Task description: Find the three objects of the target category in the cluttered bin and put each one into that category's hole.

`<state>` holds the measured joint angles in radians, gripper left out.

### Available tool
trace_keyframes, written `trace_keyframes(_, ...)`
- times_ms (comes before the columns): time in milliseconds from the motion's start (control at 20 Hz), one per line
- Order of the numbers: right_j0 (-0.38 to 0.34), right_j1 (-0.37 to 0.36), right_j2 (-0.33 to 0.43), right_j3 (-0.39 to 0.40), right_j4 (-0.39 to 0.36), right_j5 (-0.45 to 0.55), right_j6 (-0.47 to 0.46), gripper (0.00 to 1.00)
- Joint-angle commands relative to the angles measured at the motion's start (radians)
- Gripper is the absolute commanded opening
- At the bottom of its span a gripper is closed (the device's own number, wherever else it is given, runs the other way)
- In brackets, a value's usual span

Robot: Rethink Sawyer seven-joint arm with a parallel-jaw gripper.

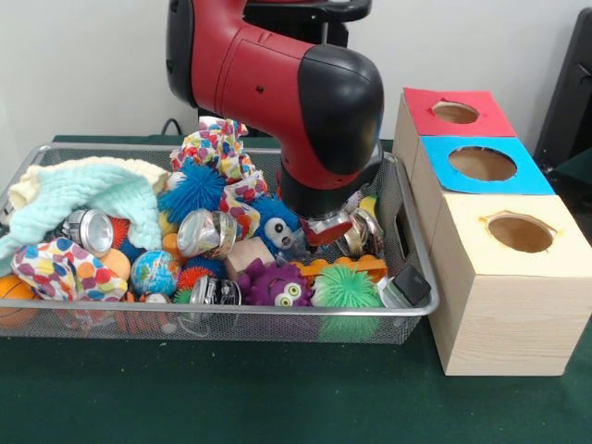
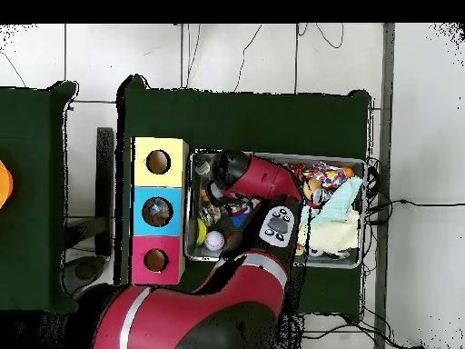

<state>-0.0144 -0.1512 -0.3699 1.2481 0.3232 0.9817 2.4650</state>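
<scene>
My tool (image 1: 326, 227) is down among the clutter at the right end of the silver wire-mesh bin (image 1: 415, 262); it is partly open, but I cannot tell whether it is pinching anything. The bin sits on the green worktop (image 1: 231, 393), just beside the three pale wooden boxes: red-topped (image 1: 455, 112), blue-topped (image 1: 482, 165) and yellow-topped (image 1: 521, 232). Only the blue one's hole shows something inside, so I judge the sorting barely begun. The bin remains crowded: spiky rubber balls, shiny metal tins, a small globe (image 1: 154, 272), spotted cloth (image 1: 55, 271), a mint knitted cloth (image 1: 88, 197).
</scene>
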Motion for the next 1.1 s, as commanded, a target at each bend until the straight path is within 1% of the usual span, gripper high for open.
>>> trace_keyframes(50, -0.044, 0.074, 0.068, -0.003, -0.055, -0.008, 0.043, 0.0)
trace_keyframes(300, -0.053, 0.074, 0.072, -0.01, -0.06, -0.001, 0.03, 0.0)
trace_keyframes(400, -0.053, 0.074, 0.074, -0.007, -0.055, -0.034, 0.034, 0.0)
trace_keyframes(450, -0.064, 0.078, 0.085, -0.01, -0.057, -0.101, 0.014, 0.0)
trace_keyframes(500, -0.07, 0.073, 0.091, -0.011, -0.059, -0.113, -0.001, 0.0)
trace_keyframes(600, -0.076, 0.018, 0.104, 0.018, -0.057, -0.15, -0.031, 0.0)
trace_keyframes(650, -0.071, -0.033, 0.095, 0.031, -0.065, -0.137, -0.048, 0.0)
trace_keyframes(700, -0.071, -0.068, 0.098, 0.046, -0.059, -0.124, -0.055, 0.0)
trace_keyframes(750, -0.077, -0.115, 0.102, 0.056, -0.062, -0.126, -0.084, 0.0)
trace_keyframes(800, -0.086, -0.138, 0.115, 0.063, -0.062, -0.147, -0.107, 0.0)
trace_keyframes(850, -0.087, -0.165, 0.109, 0.049, -0.079, -0.144, -0.132, 0.0)
trace_keyframes(900, -0.09, -0.182, 0.115, 0.052, -0.076, -0.128, -0.134, 0.0)
trace_keyframes(950, -0.087, -0.206, 0.109, 0.047, -0.078, -0.086, -0.13, 0.0)
trace_keyframes(1100, -0.089, -0.231, 0.11, 0.035, -0.085, -0.043, -0.126, 0.0)
